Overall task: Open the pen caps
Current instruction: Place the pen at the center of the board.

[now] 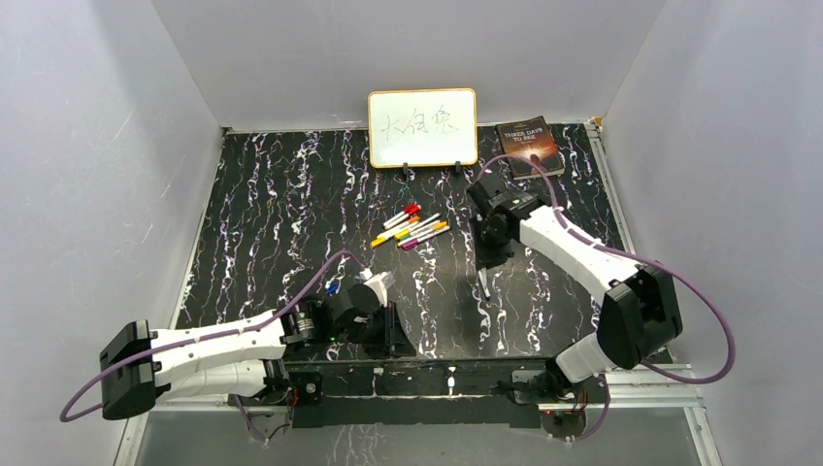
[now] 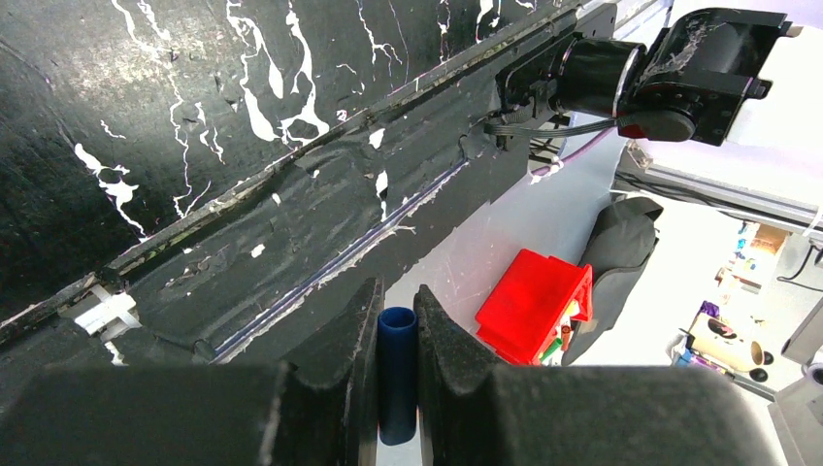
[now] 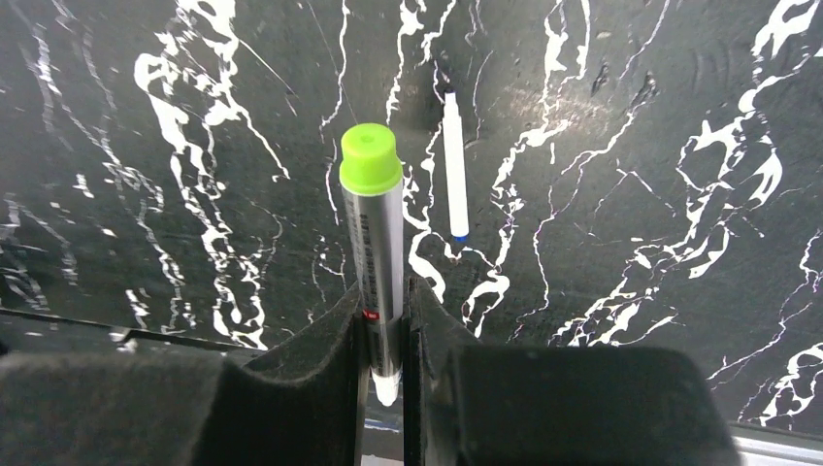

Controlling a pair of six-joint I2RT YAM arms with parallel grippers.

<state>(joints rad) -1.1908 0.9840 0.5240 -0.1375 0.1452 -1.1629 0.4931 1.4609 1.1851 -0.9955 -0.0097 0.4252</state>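
My left gripper (image 2: pixel 396 296) is shut on a dark blue pen cap (image 2: pixel 397 374), held past the table's front edge; in the top view it sits low at the front (image 1: pixel 396 335). My right gripper (image 3: pixel 385 291) is shut on a white-barrelled pen (image 3: pixel 377 248) with a lime-green tail end and a bare white tip, pointing at the table. In the top view this gripper (image 1: pixel 485 260) hangs right of centre. An uncapped pen with a blue tip (image 3: pixel 454 165) lies on the table beyond it (image 1: pixel 482 282). Several capped pens (image 1: pixel 412 228) lie bunched mid-table.
A small whiteboard (image 1: pixel 422 127) stands at the back and a book (image 1: pixel 529 146) lies to its right. Grey walls enclose the black marbled table (image 1: pixel 272 214). A red box (image 2: pixel 534 303) sits on the floor below the front edge.
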